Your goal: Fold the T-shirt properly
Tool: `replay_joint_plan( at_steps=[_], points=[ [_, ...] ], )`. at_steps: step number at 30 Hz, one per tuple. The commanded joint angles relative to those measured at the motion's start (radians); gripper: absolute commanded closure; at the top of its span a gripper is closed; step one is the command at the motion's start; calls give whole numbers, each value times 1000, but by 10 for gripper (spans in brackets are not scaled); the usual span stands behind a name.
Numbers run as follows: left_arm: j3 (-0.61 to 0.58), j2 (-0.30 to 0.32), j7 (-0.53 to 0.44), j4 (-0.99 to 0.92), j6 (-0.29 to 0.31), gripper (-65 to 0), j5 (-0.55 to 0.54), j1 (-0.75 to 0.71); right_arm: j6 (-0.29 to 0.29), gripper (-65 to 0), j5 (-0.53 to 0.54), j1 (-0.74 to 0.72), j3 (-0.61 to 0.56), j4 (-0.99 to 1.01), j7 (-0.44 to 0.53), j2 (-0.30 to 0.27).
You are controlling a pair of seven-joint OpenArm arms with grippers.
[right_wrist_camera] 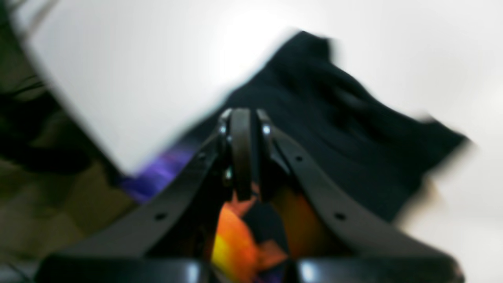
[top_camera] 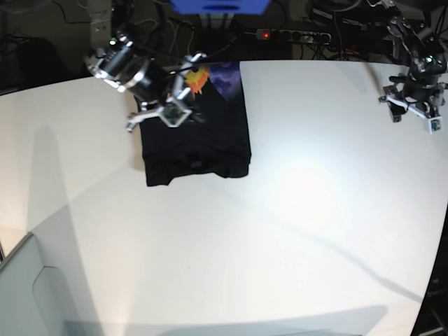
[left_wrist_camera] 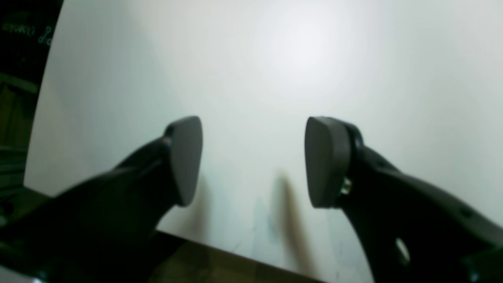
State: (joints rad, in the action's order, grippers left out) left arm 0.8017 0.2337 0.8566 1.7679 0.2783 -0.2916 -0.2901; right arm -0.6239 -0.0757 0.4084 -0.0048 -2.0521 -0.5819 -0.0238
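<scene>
The big white flat table point(top_camera: 294, 231) fills most of the base view. On it, up at about eleven o'clock, lies the large black cloth T-shirt point(top_camera: 199, 143). It is folded into a rough square shape with some wrinkles along its near edge. At its far end a bit of the print shows: an orange and yellow patch next to a purple patch point(top_camera: 225, 75). The rest that shows is plain black. In the right wrist view the black cloth point(right_wrist_camera: 338, 129) spreads out past the fingers, and the orange and yellow print point(right_wrist_camera: 235, 239) sits right under them, with purple off to the side.

The right arm reaches in from the top left of the base view and tips down over the far end of the shirt. The right gripper point(top_camera: 183, 84) has its two fingers pressed tight together, and they hang empty above the shirt by the orange print. This view is blurry.

The left arm is far away, at about two o'clock, near the table's far edge. The left gripper point(left_wrist_camera: 253, 161) hangs over bare white table with its two dark pads spread wide apart. Nothing is between them.
</scene>
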Motion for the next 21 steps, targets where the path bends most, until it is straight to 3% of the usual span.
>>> replay_joint_plan(
  at_steps=[1,7,21],
  points=[
    [8,17,-18,14,0,-394,-5,-1,-17,-1,12,2,36,-5,20,-1],
    [8,11,-18,14,0,-394,-5,-1,-21,-1,14,30,180,46,29,-3],
    [6,-12,-18,14,0,-394,-5,1,-21,-1,14,31,268,235,32,0]
  ],
)
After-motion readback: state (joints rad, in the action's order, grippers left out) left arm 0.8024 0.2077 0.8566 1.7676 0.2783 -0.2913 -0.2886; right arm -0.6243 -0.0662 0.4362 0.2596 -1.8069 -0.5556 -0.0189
